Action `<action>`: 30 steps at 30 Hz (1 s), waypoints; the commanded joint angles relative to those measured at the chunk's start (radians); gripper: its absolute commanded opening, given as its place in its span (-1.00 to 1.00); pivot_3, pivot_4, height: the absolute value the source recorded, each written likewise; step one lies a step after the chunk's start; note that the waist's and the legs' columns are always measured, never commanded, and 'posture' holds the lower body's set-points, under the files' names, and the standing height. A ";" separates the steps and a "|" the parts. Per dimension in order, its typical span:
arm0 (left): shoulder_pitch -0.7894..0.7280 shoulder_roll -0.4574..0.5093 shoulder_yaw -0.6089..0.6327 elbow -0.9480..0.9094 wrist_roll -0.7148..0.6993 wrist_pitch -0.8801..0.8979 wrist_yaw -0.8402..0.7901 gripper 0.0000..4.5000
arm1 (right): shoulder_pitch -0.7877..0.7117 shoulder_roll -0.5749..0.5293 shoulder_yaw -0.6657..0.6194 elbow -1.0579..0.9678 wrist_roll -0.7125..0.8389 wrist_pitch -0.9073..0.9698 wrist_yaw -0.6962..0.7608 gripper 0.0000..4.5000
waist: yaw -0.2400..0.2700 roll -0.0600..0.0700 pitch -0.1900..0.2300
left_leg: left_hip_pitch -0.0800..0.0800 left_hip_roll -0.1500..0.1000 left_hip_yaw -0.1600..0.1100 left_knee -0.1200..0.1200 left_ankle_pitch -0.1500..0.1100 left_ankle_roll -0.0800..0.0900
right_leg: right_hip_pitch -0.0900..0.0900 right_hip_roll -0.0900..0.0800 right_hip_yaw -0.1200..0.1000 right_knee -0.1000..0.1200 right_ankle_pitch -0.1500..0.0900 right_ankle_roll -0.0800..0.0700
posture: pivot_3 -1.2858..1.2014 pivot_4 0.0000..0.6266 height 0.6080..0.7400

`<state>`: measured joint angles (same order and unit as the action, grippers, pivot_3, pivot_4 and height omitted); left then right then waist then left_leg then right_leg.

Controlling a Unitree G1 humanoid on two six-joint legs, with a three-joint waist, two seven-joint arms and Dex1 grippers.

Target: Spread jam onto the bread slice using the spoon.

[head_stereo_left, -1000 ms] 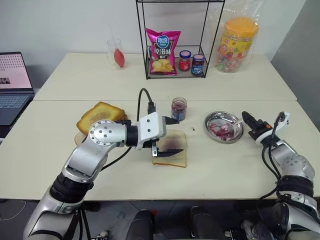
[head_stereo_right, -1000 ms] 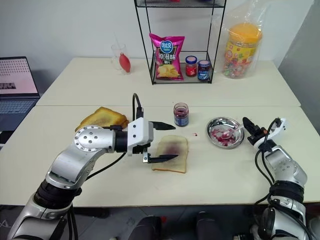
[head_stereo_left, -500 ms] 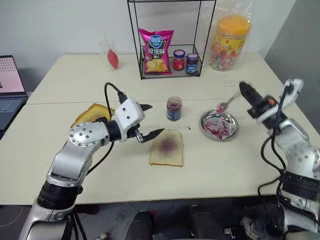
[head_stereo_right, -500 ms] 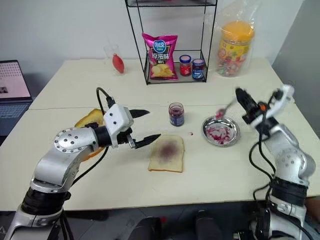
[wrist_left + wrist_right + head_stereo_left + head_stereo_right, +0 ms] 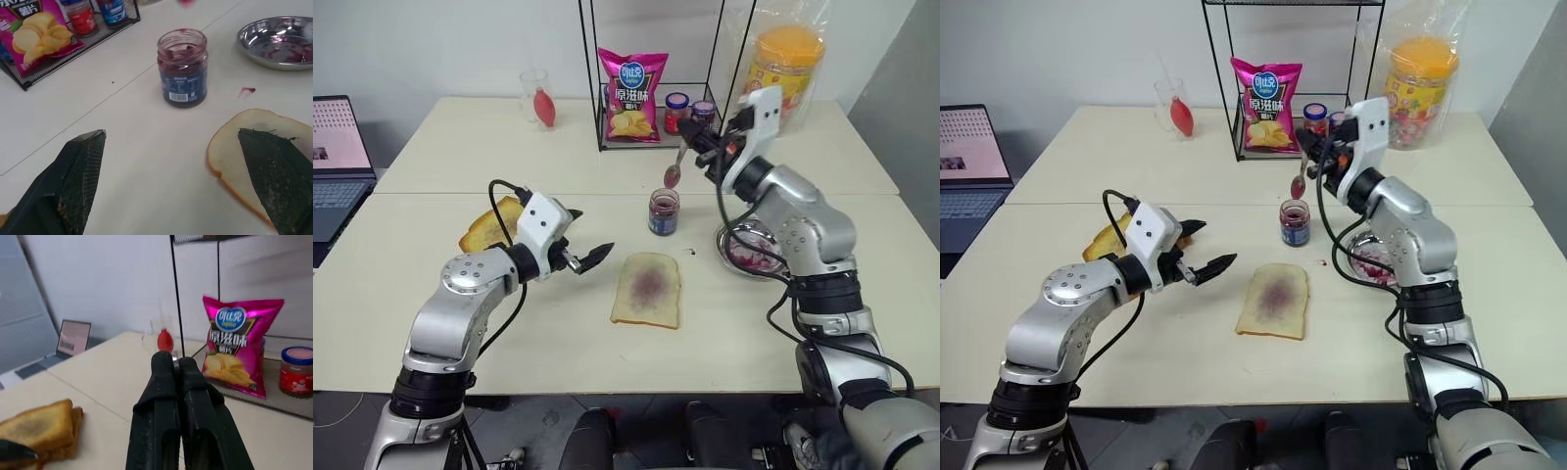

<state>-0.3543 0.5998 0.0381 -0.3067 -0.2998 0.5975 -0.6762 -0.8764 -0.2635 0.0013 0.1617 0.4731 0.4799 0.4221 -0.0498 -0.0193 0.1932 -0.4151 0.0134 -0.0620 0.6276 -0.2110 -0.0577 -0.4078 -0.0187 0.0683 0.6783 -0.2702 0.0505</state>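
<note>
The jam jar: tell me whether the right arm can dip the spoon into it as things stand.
Probably yes. The jam jar stands open, and the spoon, held in the shut right gripper, hangs right above its mouth with nothing between them.

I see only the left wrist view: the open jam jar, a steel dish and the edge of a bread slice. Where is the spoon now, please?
Observer: The right pincer holds the spoon in the air above the jam jar.
Operator: Is its bowl clean?
Observer: No, it is smeared purple-red.
Operator: Has the bread any jam already?
Observer: Yes, the bread slice has a purple smear in its centre.
Operator: And my left pincer?
Observer: The left pincer is open, beside the bread, not touching it.
</note>
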 commanded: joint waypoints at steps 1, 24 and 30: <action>-0.007 0.008 0.027 -0.054 -0.035 0.025 0.001 1.00 | -0.051 0.021 0.009 0.052 -0.056 -0.094 0.042 -0.98 | 0.000 0.000 0.000 | 0.000 0.000 0.000 0.000 0.000 0.000 | 0.000 0.000 0.000 0.000 0.000 0.000 | 0.03 -0.52 1.00; -0.058 0.052 -0.016 -0.055 -0.049 0.043 -0.031 1.00 | -0.045 0.131 -0.019 0.398 -0.188 -0.246 0.084 -0.98 | -0.007 0.000 0.000 | 0.000 0.000 -0.002 0.000 0.000 0.000 | 0.000 0.000 -0.002 0.001 0.000 0.000 | 0.03 -0.52 1.00; -0.054 0.048 -0.017 -0.038 -0.041 0.022 -0.036 1.00 | -0.049 0.153 -0.083 0.370 -0.126 -0.144 0.075 -0.98 | -0.007 0.000 0.000 | 0.000 0.000 -0.002 0.000 0.000 0.000 | 0.000 0.000 -0.002 0.002 0.000 0.000 | 0.03 -0.52 1.00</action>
<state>-0.3988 0.6408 0.0217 -0.3410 -0.3483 0.6447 -0.7098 -0.9101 -0.1127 -0.0455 0.5826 0.3057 0.3067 0.5006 -0.0568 -0.0193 0.1933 -0.4150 0.0134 -0.0640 0.6279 -0.2108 -0.0579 -0.4082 -0.0185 0.0666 0.6801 -0.2699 0.0501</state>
